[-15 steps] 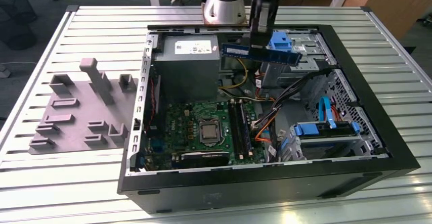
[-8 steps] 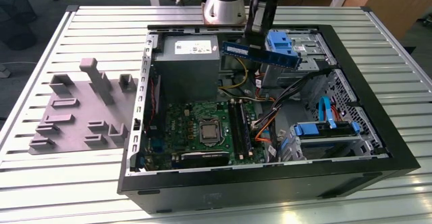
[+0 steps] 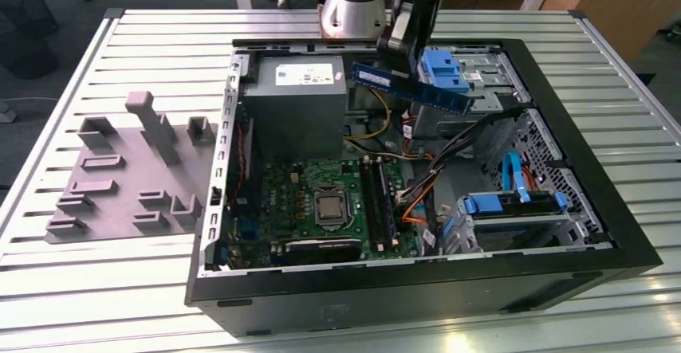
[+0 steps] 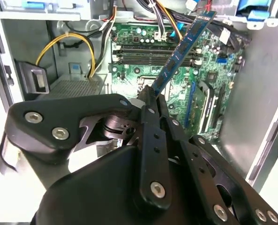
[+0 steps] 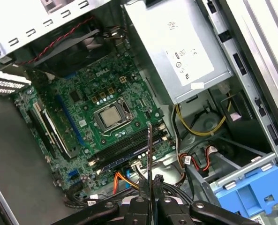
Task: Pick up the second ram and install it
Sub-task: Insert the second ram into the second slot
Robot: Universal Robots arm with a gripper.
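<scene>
Lying on its side on a slatted metal table, an open black computer case takes up most of the exterior view, its green motherboard facing up. Inside the case, a grey power supply sits at the far end, with blue drive brackets toward the exterior view's right. On the table, right beside the case toward the exterior view's left, stands a grey holder plate with upright blocks.

Over the far end of the case hangs the arm, and its gripper is clamped near the middle of the second ram, a dark blue-green stick held in the air above the case interior, between the power supply and the blue brackets. In the second wrist view the stick slants up and away from the black fingers, with the motherboard behind it. In the first wrist view it shows edge-on as a thin line above the long black memory slots, just beside the processor socket
</scene>
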